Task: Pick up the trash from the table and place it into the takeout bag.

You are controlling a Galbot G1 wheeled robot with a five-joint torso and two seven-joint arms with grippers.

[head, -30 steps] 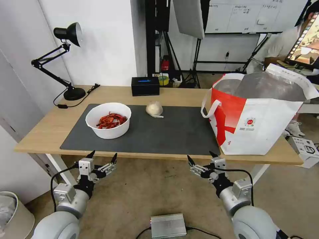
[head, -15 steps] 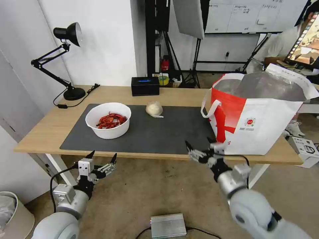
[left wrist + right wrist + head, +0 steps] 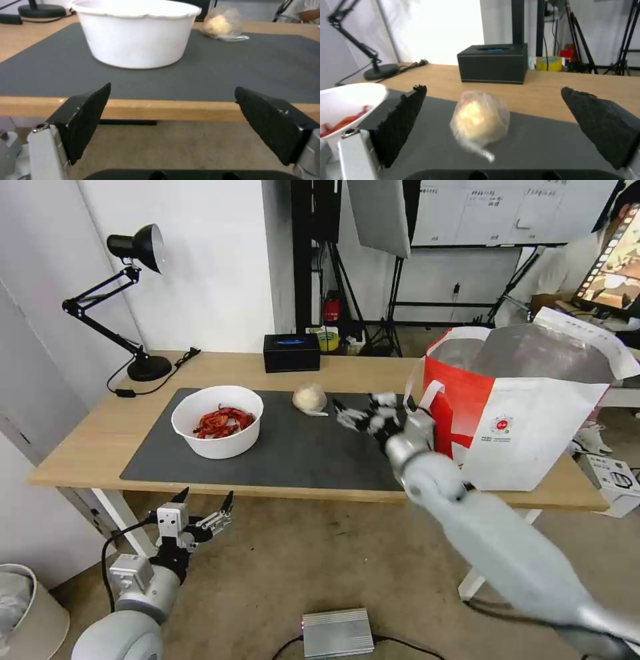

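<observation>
While the left gripper [image 3: 203, 507] is held in front of the near edge of the table [image 3: 87, 437] with its black fingers [image 3: 85, 117] spread wide and nothing between them, the right gripper [image 3: 363, 410] is up over the dark grey mat [image 3: 333, 450], reaching toward the beige lump [image 3: 310, 398] and just short of it, jaws wide apart and empty. From the right wrist, that lump [image 3: 480, 120] sits wrapped in clear film on the mat, framed between the two fingers [image 3: 403, 120] but not touched by them. To the lump's left stands the white bowl [image 3: 218, 421] with red food scraps [image 3: 223, 421] inside, upright on the mat. The takeout bag [image 3: 527, 407] stands open on the right end of the table, foil lining showing, a white strap handle [image 3: 421, 400] hanging near the right arm. Behind the lump, at the table's far edge, sits the black box [image 3: 291, 353] with its blue top, and a black desk lamp [image 3: 133, 293] stands on the far left corner
</observation>
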